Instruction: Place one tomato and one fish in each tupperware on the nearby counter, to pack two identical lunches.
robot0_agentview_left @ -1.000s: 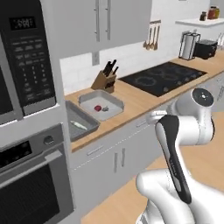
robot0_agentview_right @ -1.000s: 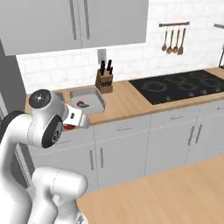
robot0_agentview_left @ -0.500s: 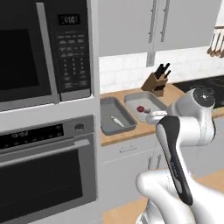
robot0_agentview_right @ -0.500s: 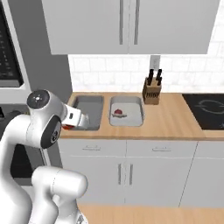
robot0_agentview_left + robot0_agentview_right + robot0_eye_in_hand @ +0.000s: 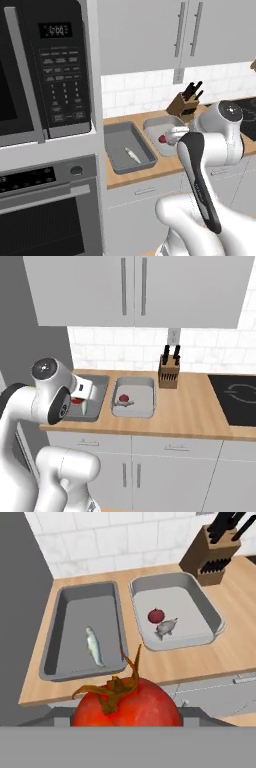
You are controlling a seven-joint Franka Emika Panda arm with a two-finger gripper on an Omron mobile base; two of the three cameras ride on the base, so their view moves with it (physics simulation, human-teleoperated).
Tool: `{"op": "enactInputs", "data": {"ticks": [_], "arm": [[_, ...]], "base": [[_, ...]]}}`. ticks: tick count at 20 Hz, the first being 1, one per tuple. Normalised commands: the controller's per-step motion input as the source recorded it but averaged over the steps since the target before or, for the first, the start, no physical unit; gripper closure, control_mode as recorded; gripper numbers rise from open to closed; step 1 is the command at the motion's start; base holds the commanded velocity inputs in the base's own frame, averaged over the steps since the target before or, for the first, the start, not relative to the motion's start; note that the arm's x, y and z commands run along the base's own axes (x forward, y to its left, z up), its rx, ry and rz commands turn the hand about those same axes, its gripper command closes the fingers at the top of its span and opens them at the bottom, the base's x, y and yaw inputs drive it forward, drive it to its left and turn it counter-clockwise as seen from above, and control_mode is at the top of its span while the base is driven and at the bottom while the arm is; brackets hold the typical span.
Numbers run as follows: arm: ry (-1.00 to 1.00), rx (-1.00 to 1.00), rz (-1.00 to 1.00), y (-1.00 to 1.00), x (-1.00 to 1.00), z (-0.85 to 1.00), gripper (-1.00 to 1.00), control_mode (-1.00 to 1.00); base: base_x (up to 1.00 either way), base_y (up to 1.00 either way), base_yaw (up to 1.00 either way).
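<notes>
Hand view, left to right. Darker tupperware (image 5: 60,619) at centre-left has one fish (image 5: 94,646) lying lengthwise and no tomato, so it looks like the half-packed box awaiting its red one. Second tomato (image 5: 127,704) sits bottom centre, right at the gripper (image 5: 127,714), jaws spread wide around it; likely gripped for carrying, though finger contact is hidden. Lighter tupperware (image 5: 202,607) at centre-right already holds a tomato (image 5: 156,615) touching a fish (image 5: 166,627): probably done. Knife block (image 5: 209,556) upper right on the counter (image 5: 235,639). Microwave (image 5: 47,70) upper left in the left base view: display and keypad text too blurred to read.
</notes>
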Motion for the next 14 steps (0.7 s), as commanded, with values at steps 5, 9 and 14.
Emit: {"op": "enactInputs", "data": {"ticks": [5,9,14], "arm": [[0.11,-0.03,0.01,0.87,0.86,-0.33,1.0,-1.0],[0.21,0.01,0.0,0.35,1.0,-0.48,1.0,-1.0],[0.17,0.05,0.0,0.0,1.0,-0.35,1.0,-1.0]], "base": [[0.0,0.0,0.0],[0.0,0.0,0.0],[0.0,0.0,0.0]]}}
